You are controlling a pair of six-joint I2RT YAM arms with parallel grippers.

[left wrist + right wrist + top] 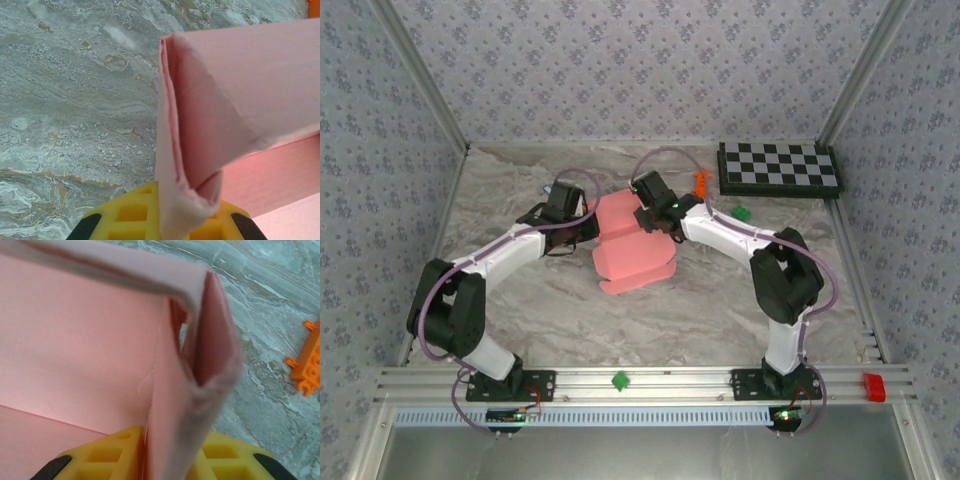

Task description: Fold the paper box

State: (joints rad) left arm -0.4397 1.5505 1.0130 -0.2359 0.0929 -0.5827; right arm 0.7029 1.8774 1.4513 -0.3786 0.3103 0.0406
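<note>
The pink paper box lies half-folded at the middle of the table, its front flaps flat and its back part raised. My left gripper is at its left side wall, my right gripper at its right side wall. In the left wrist view a doubled-over pink wall stands up between the yellow fingers, and my left gripper is shut on it. In the right wrist view the folded wall runs down between the yellow fingers, with my right gripper part open around it.
A black-and-white chequered board lies at the back right. An orange toy and a green brick sit just right of the box; the orange toy is also close in the right wrist view. Small green and red pieces rest on the front rail.
</note>
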